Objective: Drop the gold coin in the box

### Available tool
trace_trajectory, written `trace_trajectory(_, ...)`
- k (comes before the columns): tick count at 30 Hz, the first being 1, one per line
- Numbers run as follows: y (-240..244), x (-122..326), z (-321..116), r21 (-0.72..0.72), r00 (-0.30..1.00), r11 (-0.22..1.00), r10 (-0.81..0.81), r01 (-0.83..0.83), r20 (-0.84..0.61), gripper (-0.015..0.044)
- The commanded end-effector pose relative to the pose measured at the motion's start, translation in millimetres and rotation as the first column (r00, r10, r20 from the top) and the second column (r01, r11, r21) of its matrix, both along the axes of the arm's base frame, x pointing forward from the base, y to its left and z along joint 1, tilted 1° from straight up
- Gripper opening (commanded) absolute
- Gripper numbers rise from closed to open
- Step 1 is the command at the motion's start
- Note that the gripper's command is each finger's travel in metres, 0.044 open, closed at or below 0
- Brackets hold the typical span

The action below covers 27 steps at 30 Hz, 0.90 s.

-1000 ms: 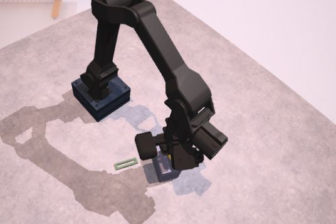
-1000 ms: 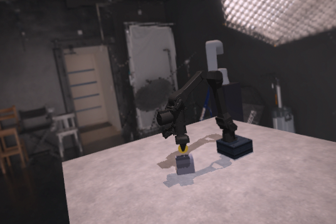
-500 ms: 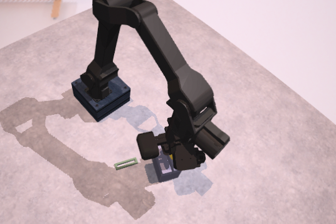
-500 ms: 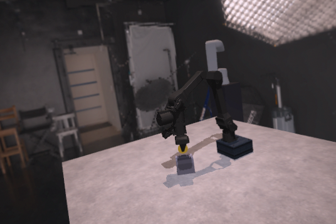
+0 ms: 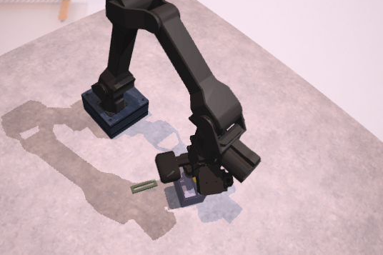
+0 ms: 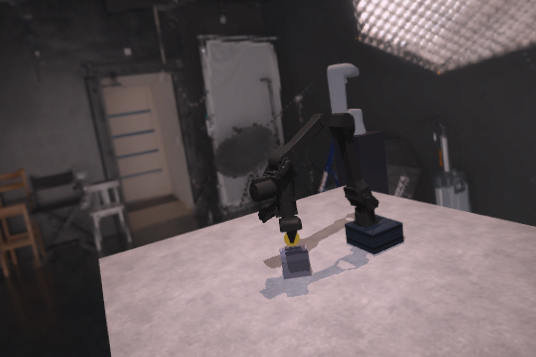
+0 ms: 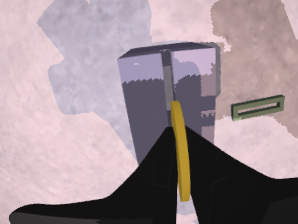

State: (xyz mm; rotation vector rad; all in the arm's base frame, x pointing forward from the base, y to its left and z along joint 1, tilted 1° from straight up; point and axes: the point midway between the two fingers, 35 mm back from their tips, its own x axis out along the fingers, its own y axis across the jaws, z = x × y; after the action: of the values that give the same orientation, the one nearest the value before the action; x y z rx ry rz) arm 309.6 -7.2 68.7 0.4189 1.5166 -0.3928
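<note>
a mottled pinkish-grey table top [image 5: 304,139] fills the scene, marked with the arm's long brown-grey shadow and paler bluish patches around the gripper. in the exterior view the table stands in a dim room with dark walls, a pale door and a white panel at the back, wooden and white chairs off to one side, and a bright quilted ceiling panel overhead. the black arm [image 5: 193,64] rises from a dark blue base block [image 5: 116,111], well behind the gripper, and bends over so that the gripper [image 7: 178,163] points down. its fingers are clenched on the thin gold coin [image 7: 180,156], which is pinched edge-on between them and sticks out below the tips. in the wrist view the coin appears as a narrow yellow sliver whose long axis runs straight away from the gripper toward the box, and it lies in line with the slot [image 7: 166,76], a thin dark line along the lid. the closed grey box [image 7: 169,96] sits directly under the gripper; in the exterior view the coin [image 6: 291,239] shows its round face just above the lid of the box [image 6: 295,261], and whether its lower edge touches the lid cannot be told. the dark-green holder [image 5: 143,186] lies flat on the table beside the gripper, apart from the box, a slim rectangle with nothing standing in it.
</note>
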Motion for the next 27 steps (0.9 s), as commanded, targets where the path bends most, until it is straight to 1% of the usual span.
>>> trace_trajectory(1, 0, -1, -3, 0.0, 1.0, 1.0, 0.005, -0.005, -0.003, 0.0)
trace_trajectory(24, 1, -1, -15, 0.0, 1.0, 1.0, -0.004, 0.004, -0.003, 0.0)
trace_trajectory(27, 0, 0, -12, 0.0, 1.0, 1.0, 0.001, -0.001, 0.0, 0.0079)
